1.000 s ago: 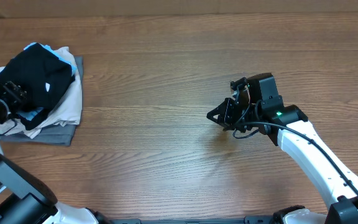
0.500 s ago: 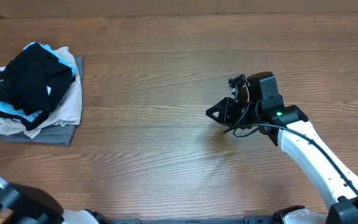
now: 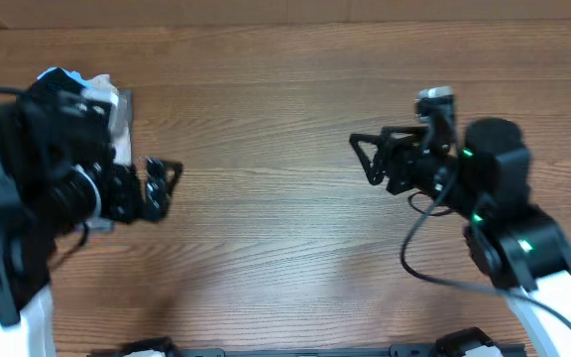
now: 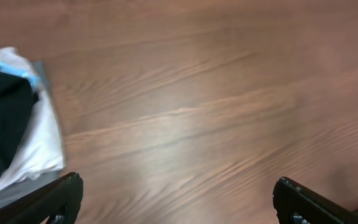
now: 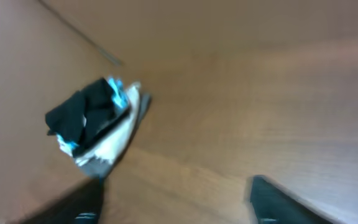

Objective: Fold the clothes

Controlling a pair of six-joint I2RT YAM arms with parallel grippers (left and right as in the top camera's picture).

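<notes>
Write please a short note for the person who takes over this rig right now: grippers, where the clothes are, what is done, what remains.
Left gripper: open, empty, above the table just right of the black shirt.
Right gripper: open, empty, above mid-table, well away from it.
Black shirt: a compact bundle at the table's left side, lying on a light-blue shirt and a white garment.
Done: shirt sits on that stack, no gripper holding it.
Left: the bundle looks lumpy; inspect the fold, probably redo it flat on the table.

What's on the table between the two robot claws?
Only bare brown wooden table between the left gripper and right gripper, seen in the overhead view.
</notes>
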